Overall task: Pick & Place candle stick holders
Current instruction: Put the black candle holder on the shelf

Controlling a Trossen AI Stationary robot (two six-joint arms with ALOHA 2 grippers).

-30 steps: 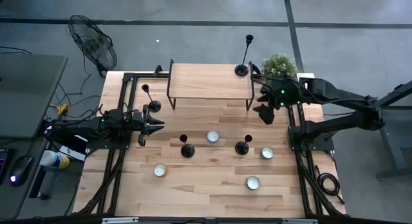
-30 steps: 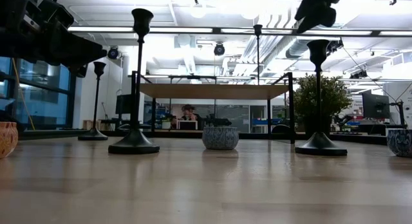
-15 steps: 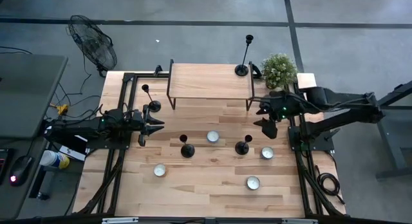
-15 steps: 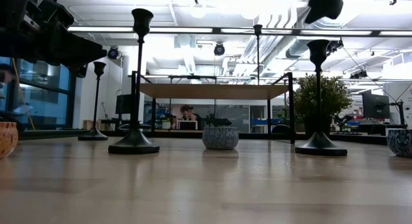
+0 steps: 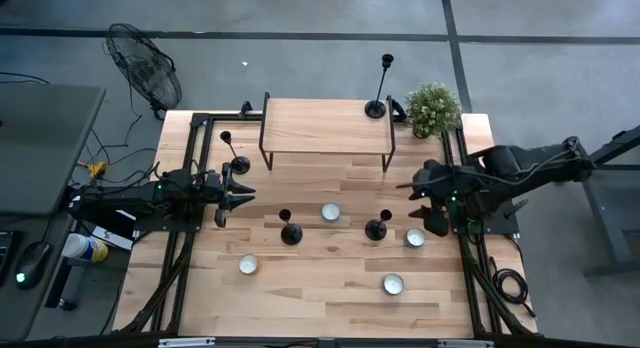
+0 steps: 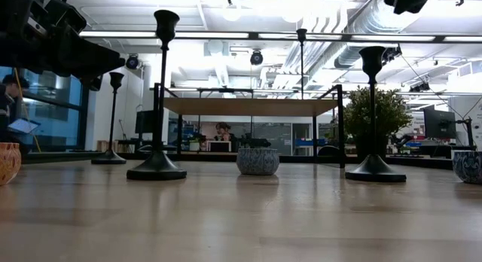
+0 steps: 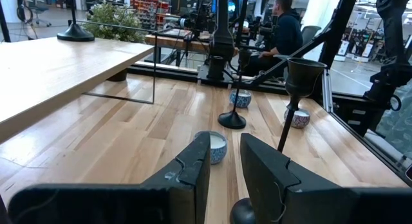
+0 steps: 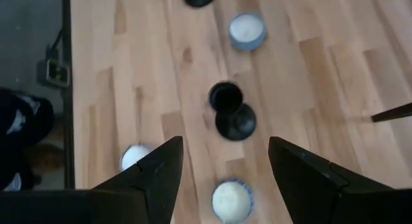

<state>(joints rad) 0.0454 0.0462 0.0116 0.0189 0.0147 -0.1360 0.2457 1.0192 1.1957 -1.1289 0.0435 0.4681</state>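
Observation:
Several black candle stick holders stand upright on their disc bases. One is on the raised wooden shelf. One stands at the table's left, one in the middle and one right of the middle. My right gripper hangs open high above the table's right side, pointing slantwise down. In its wrist view the right-hand holder shows ahead between the spread fingers, far below. My left gripper waits level at the left edge, with a narrow gap and nothing in it.
Small white tealights lie around the holders. A potted plant stands at the far right corner beside the shelf. A black frame rail runs along each side of the table. People show in the room beyond.
My right gripper has swung from beside the shelf's right leg toward the table's near edge, along the right side, to a spot near the right-hand holder. It has turned as it went and stayed open. No holder has moved.

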